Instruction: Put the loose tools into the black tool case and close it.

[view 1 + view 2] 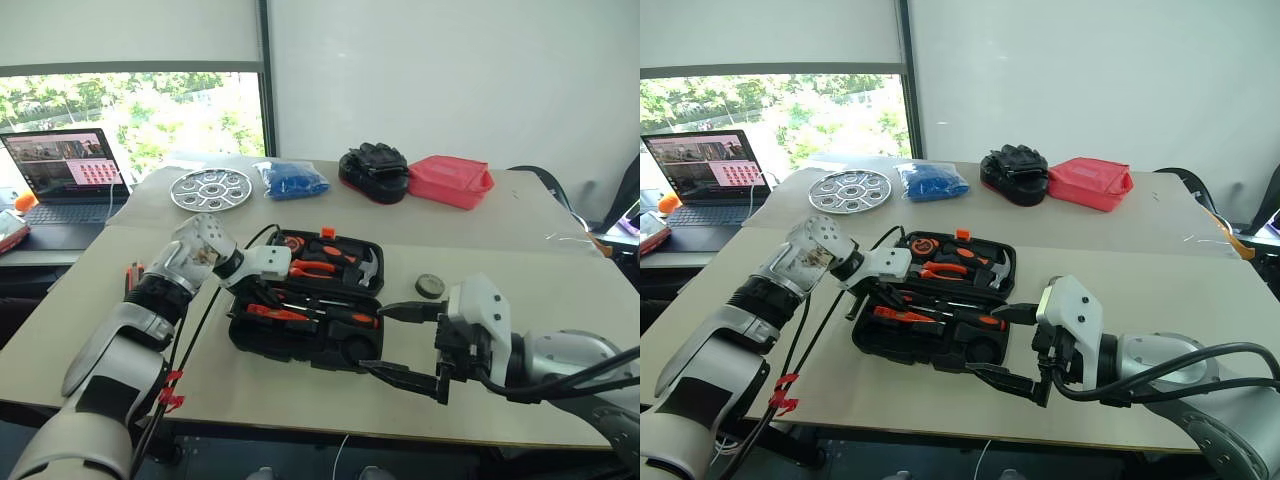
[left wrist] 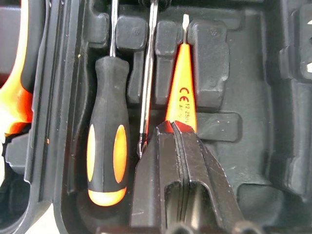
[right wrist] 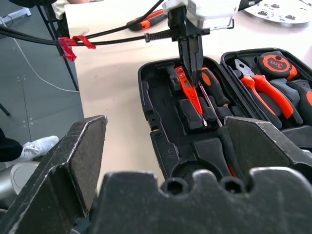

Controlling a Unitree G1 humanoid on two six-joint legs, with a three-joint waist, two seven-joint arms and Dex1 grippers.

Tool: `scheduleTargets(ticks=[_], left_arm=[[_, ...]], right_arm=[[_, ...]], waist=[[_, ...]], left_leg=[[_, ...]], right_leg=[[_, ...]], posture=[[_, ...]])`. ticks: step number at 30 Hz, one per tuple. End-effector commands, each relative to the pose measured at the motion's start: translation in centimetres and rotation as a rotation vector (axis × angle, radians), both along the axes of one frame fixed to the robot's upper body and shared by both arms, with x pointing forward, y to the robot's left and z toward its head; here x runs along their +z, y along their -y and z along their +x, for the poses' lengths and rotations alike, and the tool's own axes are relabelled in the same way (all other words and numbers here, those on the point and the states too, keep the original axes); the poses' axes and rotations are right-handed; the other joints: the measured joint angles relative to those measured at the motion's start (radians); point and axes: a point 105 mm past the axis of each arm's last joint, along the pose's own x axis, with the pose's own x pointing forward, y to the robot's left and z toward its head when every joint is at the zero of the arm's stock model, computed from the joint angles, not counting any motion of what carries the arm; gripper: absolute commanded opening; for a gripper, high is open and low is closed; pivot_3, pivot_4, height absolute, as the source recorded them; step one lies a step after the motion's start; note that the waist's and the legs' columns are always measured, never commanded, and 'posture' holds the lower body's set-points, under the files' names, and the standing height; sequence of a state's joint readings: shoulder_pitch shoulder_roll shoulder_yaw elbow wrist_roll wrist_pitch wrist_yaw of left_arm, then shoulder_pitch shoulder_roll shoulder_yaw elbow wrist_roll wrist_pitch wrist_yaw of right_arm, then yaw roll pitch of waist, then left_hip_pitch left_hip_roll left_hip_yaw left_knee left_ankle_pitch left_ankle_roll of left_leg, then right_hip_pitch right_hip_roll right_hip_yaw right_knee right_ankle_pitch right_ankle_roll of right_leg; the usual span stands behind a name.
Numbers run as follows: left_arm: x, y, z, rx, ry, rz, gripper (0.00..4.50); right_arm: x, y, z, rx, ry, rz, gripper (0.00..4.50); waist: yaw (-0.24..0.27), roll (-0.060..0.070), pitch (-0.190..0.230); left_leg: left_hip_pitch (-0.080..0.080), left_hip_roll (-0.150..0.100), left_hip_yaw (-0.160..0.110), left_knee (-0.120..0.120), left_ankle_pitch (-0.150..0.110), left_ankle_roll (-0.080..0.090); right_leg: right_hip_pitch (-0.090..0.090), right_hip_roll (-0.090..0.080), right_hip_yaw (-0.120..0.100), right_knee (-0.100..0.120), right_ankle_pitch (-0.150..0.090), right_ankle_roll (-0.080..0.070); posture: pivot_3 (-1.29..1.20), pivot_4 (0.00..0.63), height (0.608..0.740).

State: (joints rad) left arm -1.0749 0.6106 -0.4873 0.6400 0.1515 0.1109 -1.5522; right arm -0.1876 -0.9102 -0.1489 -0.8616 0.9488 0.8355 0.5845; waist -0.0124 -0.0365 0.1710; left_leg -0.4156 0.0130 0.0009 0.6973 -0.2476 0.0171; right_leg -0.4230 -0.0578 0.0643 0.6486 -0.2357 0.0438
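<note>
Black plastic hinged tool case [image 1: 310, 300]: open on worktop. Left gripper [image 2: 178, 141] clamped on slim orange tester screwdriver [image 2: 183, 92], unseated; may snag. Right gripper [image 1: 405, 345] agape, empty.

The slim orange tester screwdriver [image 2: 183, 92], lying in the black plastic tool case [image 2: 253, 97], carries a black "CE" mark on its handle; smaller print beneath, toward six o'clock, begins "12-250V". Nothing else on it is legible.
</note>
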Motion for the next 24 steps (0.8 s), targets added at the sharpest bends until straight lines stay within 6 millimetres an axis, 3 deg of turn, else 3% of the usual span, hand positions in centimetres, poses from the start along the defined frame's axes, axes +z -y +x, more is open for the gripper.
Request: scheduleTargets(ticks=[1,11,16,21,24], left_arm=[[-0.5,0.0,-0.5,-0.021,-0.009,0.011,0.03],[0.4,-0.4,-0.3,0.005,0.019,-0.02,0.03],[3.8,-0.1,0.4,0.076,0.097,-0.254,0.03],[6.0,-3.2,-1.0,0.25,0.046,-0.386,0.03],[5.5,-5.9,-2.0,0.428,0.058,-0.391,0.7]], right_arm=[[1.0,-0.2,-0.2,0.012,0.048,0.022,4.5],[1.0,-0.2,-0.1,0.012,0.048,0.021,4.5],[1.3,0.0,0.0,0.014,0.06,0.014,4.5],[1.8,0.5,0.5,0.017,0.078,-0.001,4.5],[2.4,0.8,1.2,0.025,0.096,-0.005,4.5]], waist=[[0.0,0.0,0.0],[0.0,0.0,0.0],[-0.002,0.0,0.0],[-0.011,0.0,0.0],[-0.014,0.0,0.0]], left_leg=[[0.0,0.0,0.0,0.0,0.0,0.0],[0.001,0.0,0.0,0.0,0.0,0.0],[0.0,0.0,-0.001,0.0,0.0,0.0],[0.0,0.001,-0.002,-0.001,0.0,0.0],[0.001,0.001,-0.004,-0.002,0.0,0.0]], right_leg=[[0.0,0.0,0.0,0.0,0.0,0.0],[0.0,0.0,0.0,0.0,0.0,0.0],[0.0,0.0,0.0,0.0,0.0,0.0],[-0.001,0.0,0.001,0.0,0.0,0.0],[-0.001,0.0,0.002,0.001,0.0,0.0]], posture=[[0.0,0.15,0.74],[0.0,0.15,0.74],[0.0,0.15,0.74],[0.0,0.15,0.74],[0.0,0.15,0.74]])
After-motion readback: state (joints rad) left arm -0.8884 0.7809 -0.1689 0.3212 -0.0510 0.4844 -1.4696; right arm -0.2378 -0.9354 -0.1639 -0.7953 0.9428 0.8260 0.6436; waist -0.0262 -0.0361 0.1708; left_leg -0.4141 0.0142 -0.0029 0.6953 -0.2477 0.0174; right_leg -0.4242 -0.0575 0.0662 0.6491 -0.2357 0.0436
